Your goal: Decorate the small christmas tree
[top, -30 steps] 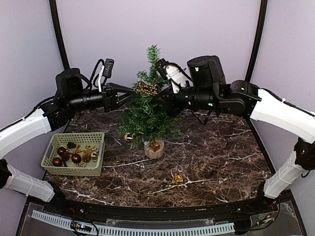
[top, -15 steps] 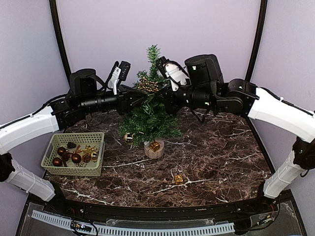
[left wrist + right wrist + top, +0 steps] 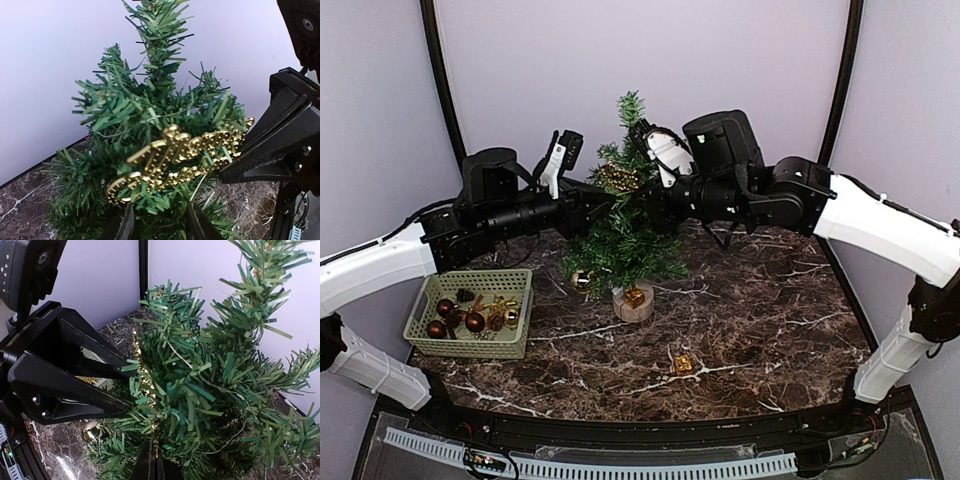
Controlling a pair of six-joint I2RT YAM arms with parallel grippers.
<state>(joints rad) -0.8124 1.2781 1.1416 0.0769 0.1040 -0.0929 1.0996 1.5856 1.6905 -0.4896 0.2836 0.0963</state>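
Left fingers have moved in under the gold glittery script ornament.
Partly open, they straddle boughs of the small dark-green bristly christmas tree, standing between them and the right fingers, pinched tight on the ornament's far end (seating it, probably); needles crowd both; pale-green plastic basket well below-left.

Green basket of brown and gold baubles (left side), gold gift box on marble table

Pale lilac walls, black corner posts, dark marbled tabletop
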